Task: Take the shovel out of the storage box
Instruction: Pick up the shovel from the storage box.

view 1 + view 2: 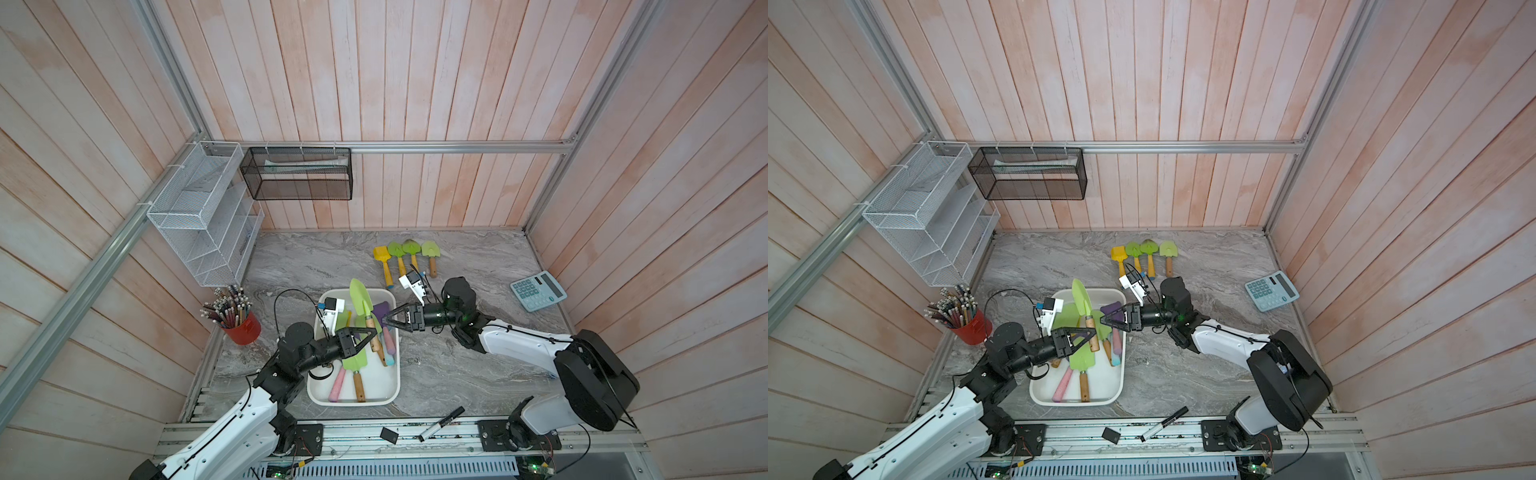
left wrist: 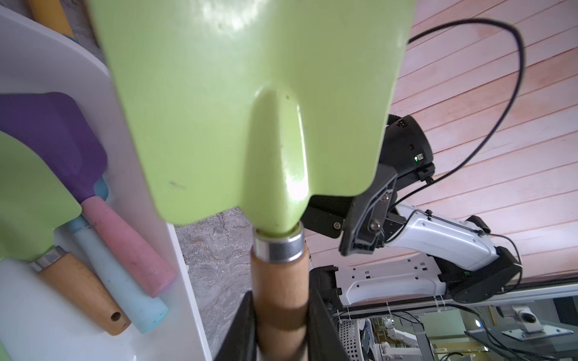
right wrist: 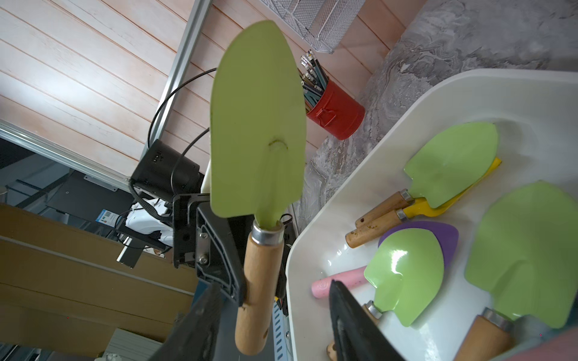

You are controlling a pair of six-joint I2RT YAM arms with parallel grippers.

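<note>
Shovel (image 1: 363, 305), green with a wooden handle, is lifted above the box (image 1: 380, 384) and touches nothing inside it. Its blade points over the far rim of the box.

Left of the box, well apart, stands a red cup of pencils (image 1: 243, 328). From this side the left gripper (image 1: 374, 333) reaches over the middle of the box. It is clenched on the wooden handle, as the left wrist view shows clearly. In the box under it lie more shovels (image 1: 355, 361), green, purple and yellow.

From the right of the box reaches the right gripper (image 1: 386, 321), just beside the held handle. Its jaws stand apart and grasp nothing. In the right wrist view the handle appears in the gap ahead of its fingers (image 3: 353, 325), but whether they touch it I cannot tell. Beyond the box, to the right, four shovels (image 1: 405, 257) lie in a row on the table (image 1: 457, 374). Further right is a calculator (image 1: 538, 291).

I judge that the lifting step is almost finished and a handover is being prepared. The next move then asks the right jaws to close on the free wood between the metal ring and the left grip. Only after this may the left gripper release. The blade must not hit the rim.
</note>
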